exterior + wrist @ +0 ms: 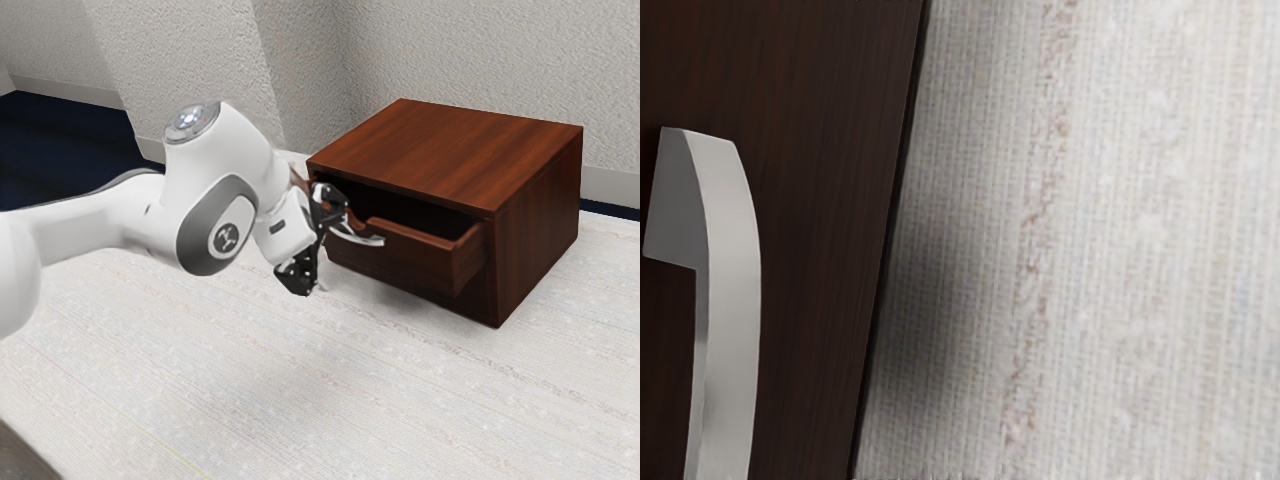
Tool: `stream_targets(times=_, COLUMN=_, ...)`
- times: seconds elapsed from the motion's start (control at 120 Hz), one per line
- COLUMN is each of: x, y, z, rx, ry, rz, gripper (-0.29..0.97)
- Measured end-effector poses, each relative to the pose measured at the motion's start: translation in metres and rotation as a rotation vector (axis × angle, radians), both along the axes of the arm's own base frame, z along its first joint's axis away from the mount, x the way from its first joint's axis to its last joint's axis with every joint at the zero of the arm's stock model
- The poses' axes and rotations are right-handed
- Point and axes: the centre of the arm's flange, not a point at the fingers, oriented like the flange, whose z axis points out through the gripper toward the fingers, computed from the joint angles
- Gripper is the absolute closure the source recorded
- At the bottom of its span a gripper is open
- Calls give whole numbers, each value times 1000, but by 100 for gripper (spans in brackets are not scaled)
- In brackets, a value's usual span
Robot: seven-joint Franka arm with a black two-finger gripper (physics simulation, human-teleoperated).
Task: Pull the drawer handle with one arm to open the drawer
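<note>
Your white arm (120, 225) comes in from the exterior view's left and reaches toward the right across a pale, textured worktop (300, 400). At its end, the black gripper (318, 240) sits right at the front of a reddish-brown wooden cabinet (450, 150), which stands on the worktop toward the exterior view's right, close to a rough white wall (450, 50). The drawer (410, 255) is in the upper part of the cabinet and stands partly out, with a dark gap showing between its front panel and the cabinet top. A curved silver handle (355, 235) is mounted on the drawer front, and the gripper is at the end of the handle nearer the arm. You cannot tell from here whether the fingers are spread or closed around the handle, because the hand's own body covers that spot. In the wrist view, the handle (720, 300) appears as a pale grey curved bar standing off the dark wood of the drawer front (790, 100). Beside the drawer's edge lies the worktop (1090, 250), with a soft shadow on it next to the wood. A strip of dark blue floor (60, 140) shows beyond the worktop at the exterior view's upper left.
</note>
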Motion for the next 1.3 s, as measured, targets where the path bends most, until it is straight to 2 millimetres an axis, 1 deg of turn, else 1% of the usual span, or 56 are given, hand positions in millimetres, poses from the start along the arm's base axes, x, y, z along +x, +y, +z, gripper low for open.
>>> stream_targets(times=0.033, x=-3, y=0, z=0, rx=1, ry=1, rz=1, gripper=0)
stream_targets(times=0.117, x=-9, y=0, z=4, rx=2, ry=-3, rz=4, gripper=5)
stream_targets(times=0.183, x=-16, y=0, z=7, rx=4, ry=-6, rz=7, gripper=6)
stream_targets(times=0.275, x=-24, y=0, z=7, rx=7, ry=-5, rz=9, gripper=3)
stream_targets(times=0.333, x=-29, y=0, z=9, rx=9, ry=-6, rz=11, gripper=4)
stream_targets(times=0.5, x=-40, y=0, z=5, rx=13, ry=-1, rz=15, gripper=-1)
stream_targets(times=0.65, x=-51, y=0, z=9, rx=18, ry=-6, rz=19, gripper=3)
stream_targets(times=0.775, x=-63, y=0, z=12, rx=25, ry=-12, rz=23, gripper=7)
stream_targets(times=0.917, x=-77, y=0, z=11, rx=30, ry=-12, rz=28, gripper=3)
stream_targets(times=1.025, x=-88, y=0, z=11, rx=34, ry=-16, rz=31, gripper=5)
stream_targets(times=1.3, x=-108, y=5, z=13, rx=18, ry=-27, rz=39, gripper=1)
